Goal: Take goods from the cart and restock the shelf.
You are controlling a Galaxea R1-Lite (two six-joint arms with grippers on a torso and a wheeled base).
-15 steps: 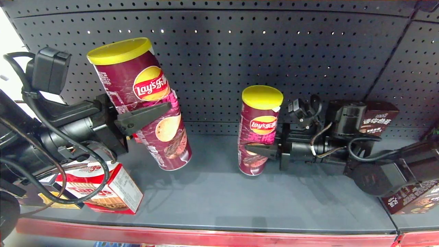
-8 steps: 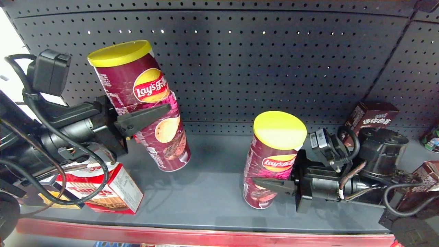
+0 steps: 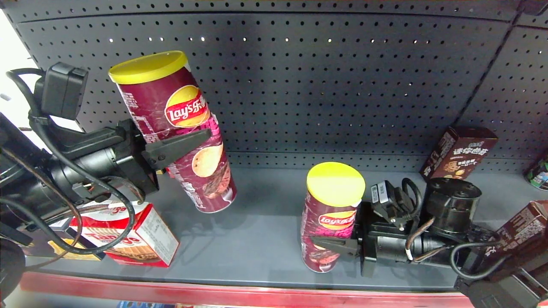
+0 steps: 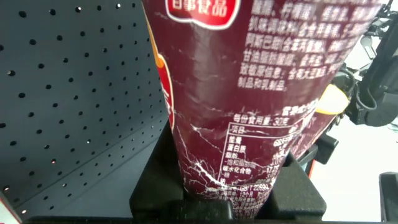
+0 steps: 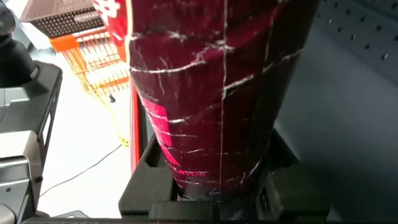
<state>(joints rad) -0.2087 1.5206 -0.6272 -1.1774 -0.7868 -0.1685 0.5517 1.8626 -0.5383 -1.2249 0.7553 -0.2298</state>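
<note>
Two maroon chip cans with yellow lids are held over the grey shelf [image 3: 265, 231]. My left gripper [image 3: 188, 147] is shut on the left chip can [image 3: 175, 128], which hangs tilted above the shelf's left side, lid up. The left wrist view has this can [image 4: 249, 112] clamped between the jaws. My right gripper [image 3: 329, 246] is shut on the right chip can [image 3: 332, 205], nearly upright near the shelf's front edge; I cannot tell whether its base touches the shelf. Its body [image 5: 217, 99] is seen close up in the right wrist view.
A red and white wafer box [image 3: 137, 239] lies at the front left under my left arm. A brown cookie box [image 3: 460, 152] leans at the back right, another brown box [image 3: 520, 229] at the far right. Pegboard [image 3: 325, 85] backs the shelf. An orange cart [image 5: 93, 56] stands behind.
My right gripper has carried its can from the back of the shelf toward the front edge and lower, uncovering the brown cookie box. The left arm and its can have barely shifted.
</note>
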